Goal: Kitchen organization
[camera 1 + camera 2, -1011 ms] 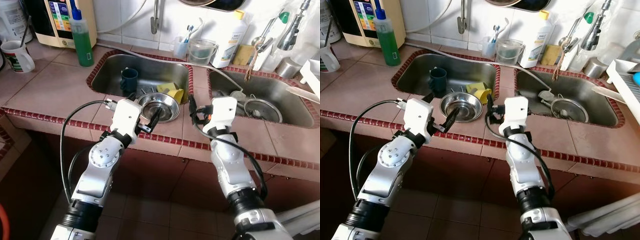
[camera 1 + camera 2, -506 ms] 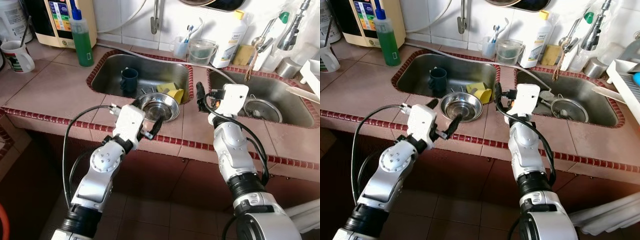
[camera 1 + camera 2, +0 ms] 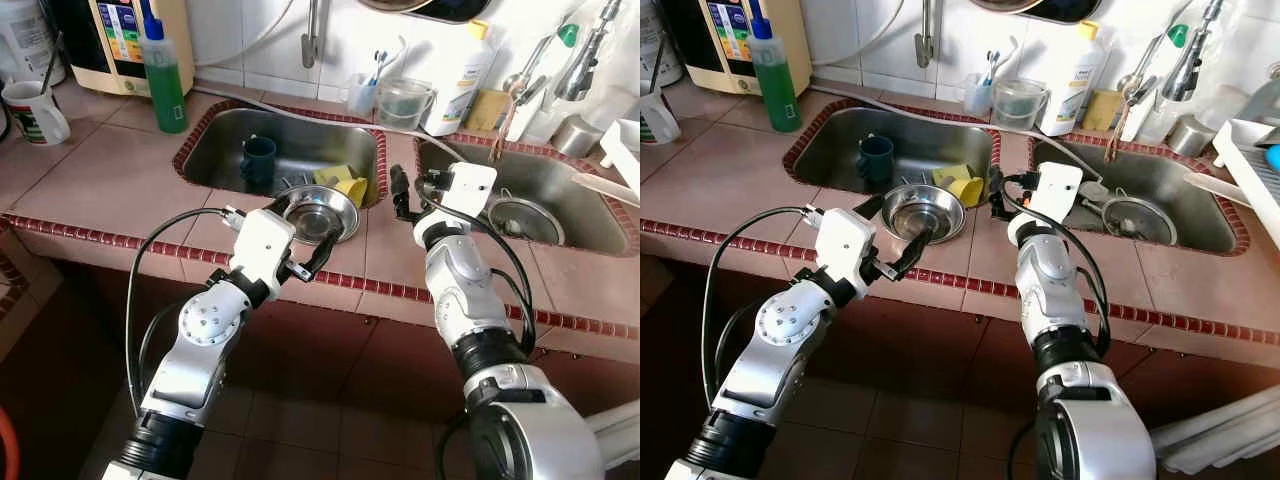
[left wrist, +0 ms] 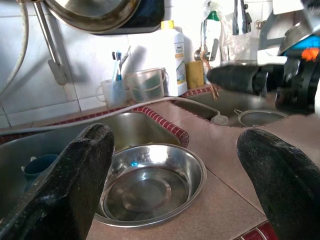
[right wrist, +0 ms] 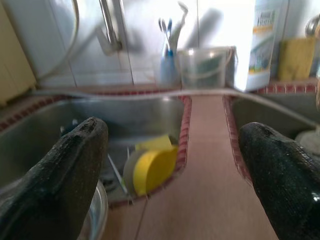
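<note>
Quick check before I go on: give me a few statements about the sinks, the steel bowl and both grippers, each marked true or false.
1. The steel bowl rests on the front rim of the left sink. True.
2. The left gripper is shut on the bowl. False: its fingers are open and hold nothing, just short of it.
3. A dark blue mug stands in the left sink. True.
4. The right gripper holds the yellow cup. False: it is open above the tiled divider between the sinks.
5. The green bottle stands in the right sink. False: it stands on the counter behind the left sink.
</note>
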### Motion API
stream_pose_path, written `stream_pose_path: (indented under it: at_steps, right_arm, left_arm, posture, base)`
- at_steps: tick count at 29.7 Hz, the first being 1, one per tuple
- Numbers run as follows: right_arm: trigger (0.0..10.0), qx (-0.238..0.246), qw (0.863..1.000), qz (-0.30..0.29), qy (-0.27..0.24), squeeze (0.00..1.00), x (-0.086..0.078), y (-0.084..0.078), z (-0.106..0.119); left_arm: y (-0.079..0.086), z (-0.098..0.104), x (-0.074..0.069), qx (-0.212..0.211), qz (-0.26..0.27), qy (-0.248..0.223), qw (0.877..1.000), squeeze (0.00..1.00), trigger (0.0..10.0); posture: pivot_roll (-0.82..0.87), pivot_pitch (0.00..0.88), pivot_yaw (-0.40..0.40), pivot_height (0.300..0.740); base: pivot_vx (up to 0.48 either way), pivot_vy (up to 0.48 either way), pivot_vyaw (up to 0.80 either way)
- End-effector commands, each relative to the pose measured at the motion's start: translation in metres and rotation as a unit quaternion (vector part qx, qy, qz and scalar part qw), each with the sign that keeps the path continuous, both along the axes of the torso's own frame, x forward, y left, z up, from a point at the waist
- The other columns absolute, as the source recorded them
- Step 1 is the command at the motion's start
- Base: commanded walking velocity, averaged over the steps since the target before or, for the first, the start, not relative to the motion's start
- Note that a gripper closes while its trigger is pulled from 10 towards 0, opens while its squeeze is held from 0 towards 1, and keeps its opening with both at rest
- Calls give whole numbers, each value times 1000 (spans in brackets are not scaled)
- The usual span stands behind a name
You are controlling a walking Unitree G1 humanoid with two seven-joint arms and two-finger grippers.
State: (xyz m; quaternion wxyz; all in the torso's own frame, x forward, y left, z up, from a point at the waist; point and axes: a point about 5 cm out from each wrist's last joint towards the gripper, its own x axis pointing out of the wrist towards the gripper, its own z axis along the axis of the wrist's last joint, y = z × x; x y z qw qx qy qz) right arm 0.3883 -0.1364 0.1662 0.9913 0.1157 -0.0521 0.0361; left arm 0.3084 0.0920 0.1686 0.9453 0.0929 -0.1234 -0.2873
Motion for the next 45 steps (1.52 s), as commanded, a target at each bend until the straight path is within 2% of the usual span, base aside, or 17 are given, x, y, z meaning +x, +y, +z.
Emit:
stream_pose_path:
  at_steps: [1,15,20,28,35,45]
  right_arm:
    - [10000,-5,1000,-3,19,0,4,-3,0]
    - [10000,-34,997,37,57,0,11,6,-3]
    - [10000,-42,996,64,49,0,11,12,-3]
    - [10000,-69,992,103,34,0,2,19,-17]
    - [10000,-73,992,93,40,0,1,14,-22]
    - [10000,-44,995,73,55,0,3,9,-23]
  left_arm:
    - [-5,4,-4,-6,-13,-5,1000,0,10000]
    - [-6,1,-12,-4,-19,-8,1000,0,10000]
    - [-6,1,-13,-8,-17,-9,1000,0,10000]
    - [-6,2,-13,-10,-14,-11,1000,0,10000]
    - [-5,3,-12,-9,-13,-13,1000,0,10000]
    - [-4,4,-12,-12,-10,-13,1000,0,10000]
  posture:
    - [-135,63,-106,740]
    - [-121,76,-117,740]
    - [-115,73,-125,740]
    - [-114,59,-126,740]
    - [-119,62,-121,740]
    - [-115,66,-123,740]
  base:
    - [0,0,0]
    - [0,0,0]
    - [0,0,0]
    - [0,0,0]
    - [0,0,0]
    - [0,0,0]
